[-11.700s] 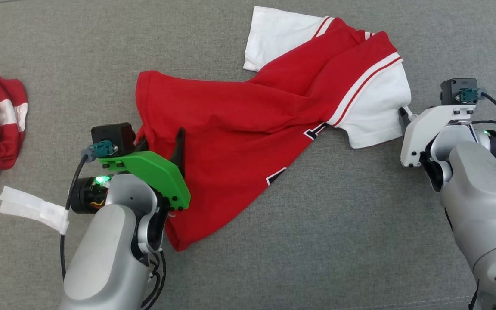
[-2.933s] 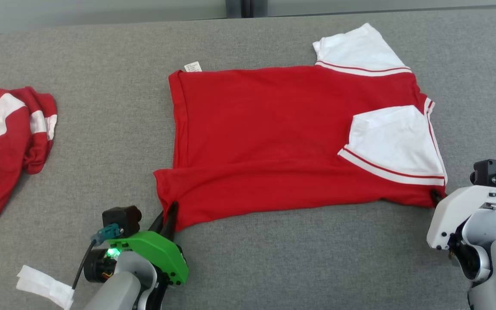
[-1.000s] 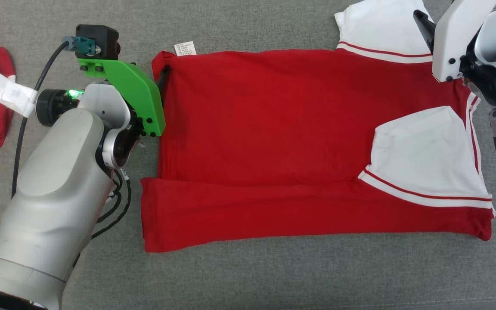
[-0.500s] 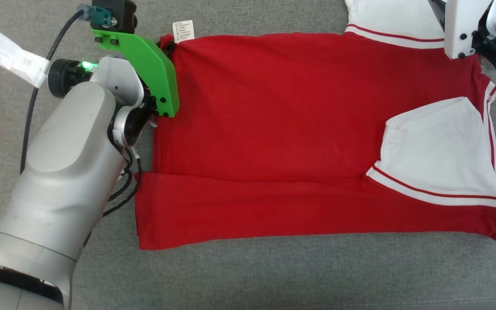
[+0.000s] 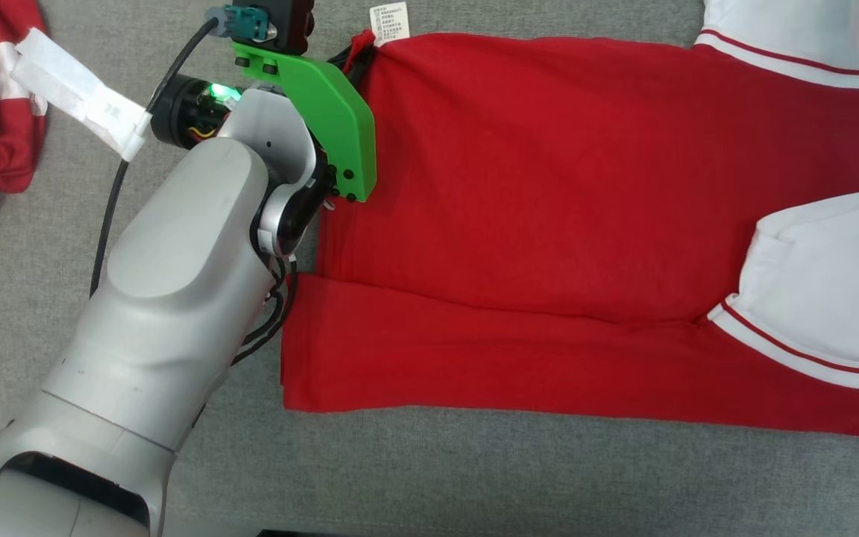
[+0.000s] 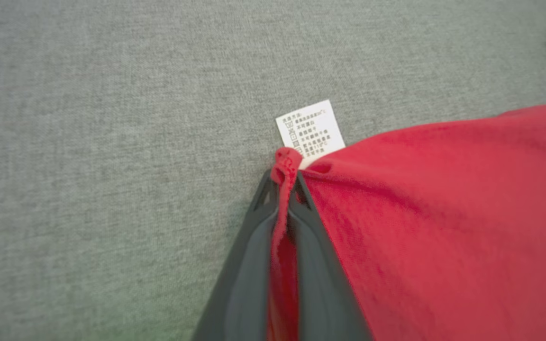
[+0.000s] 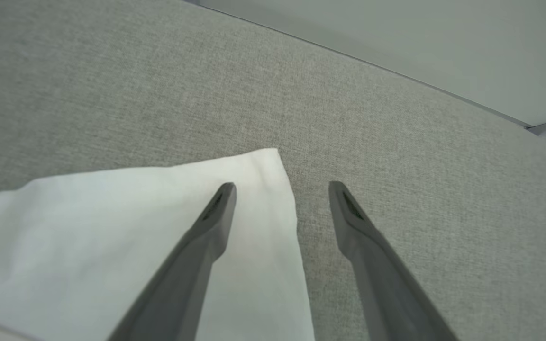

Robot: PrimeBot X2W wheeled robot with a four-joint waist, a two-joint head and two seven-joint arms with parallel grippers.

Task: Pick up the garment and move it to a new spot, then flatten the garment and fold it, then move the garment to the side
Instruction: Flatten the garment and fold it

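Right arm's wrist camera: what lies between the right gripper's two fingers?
The corner of the white sleeve and bare grey surface, seen in the right wrist view. The right gripper stands open, one finger over that sleeve.

Brightly, evenly lit, with faint soft shadows; blurred up close across the garment (image 6: 443, 237) in left wrist view.

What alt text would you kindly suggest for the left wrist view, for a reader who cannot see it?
The left gripper is shut on a red corner of the garment, cloth pinched between its dark fingers. A white care label pokes out beside that corner, over a grey fabric surface.
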